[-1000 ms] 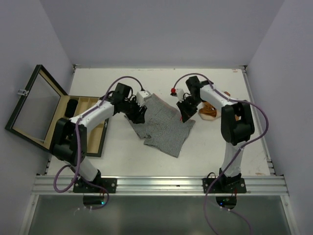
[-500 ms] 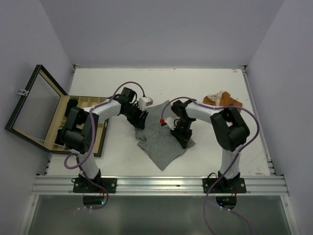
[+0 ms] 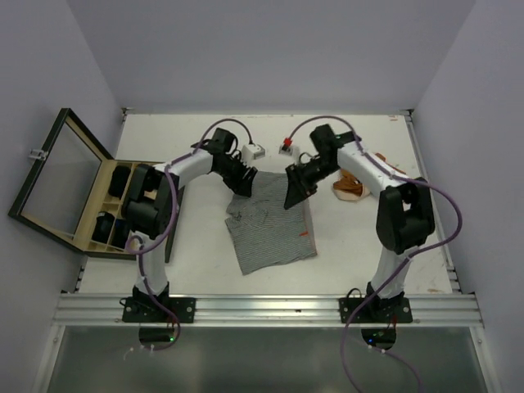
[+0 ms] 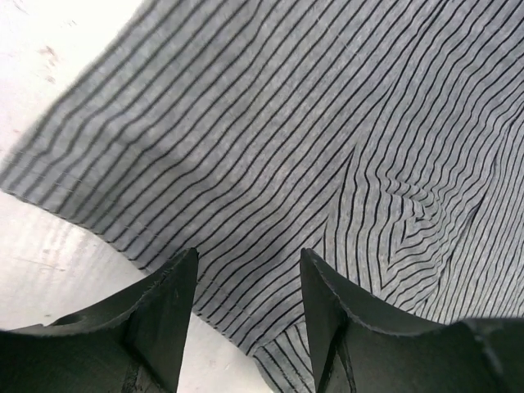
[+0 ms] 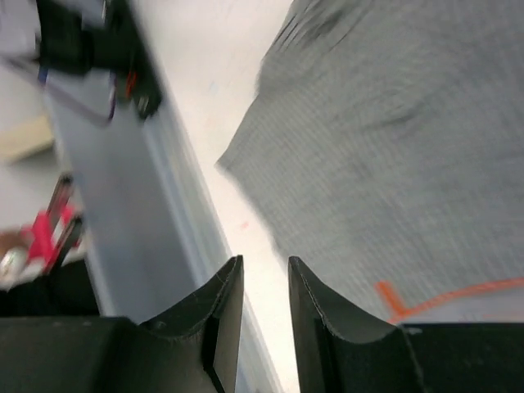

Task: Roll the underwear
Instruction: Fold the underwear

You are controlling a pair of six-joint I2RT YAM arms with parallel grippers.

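Observation:
The grey striped underwear [image 3: 270, 229] lies spread flat in the middle of the table. My left gripper [image 3: 244, 188] hovers over its far left corner; in the left wrist view its jaws [image 4: 246, 278] stand open above the striped cloth [image 4: 286, 123], with nothing between them. My right gripper [image 3: 293, 193] is at the cloth's far right edge, and in its wrist view [image 5: 264, 266] there is a narrow gap between the fingers with nothing in it; the grey cloth [image 5: 393, 123] lies beyond. An orange-brown underwear [image 3: 350, 187] lies at the right, partly behind the right arm.
The wooden compartmented box [image 3: 164, 246] sits at the left with its glass lid [image 3: 57, 176] propped open. Black rolled pieces [image 3: 106, 228] fill some compartments. A metal rail [image 3: 270, 307] runs along the near edge. A small orange mark [image 3: 303, 236] shows by the cloth's right edge.
The right gripper has opened, let go of the striped cloth and drawn back to its far right edge. The cloth, askew half a second ago, now lies straighter. The left gripper shifted farther back.

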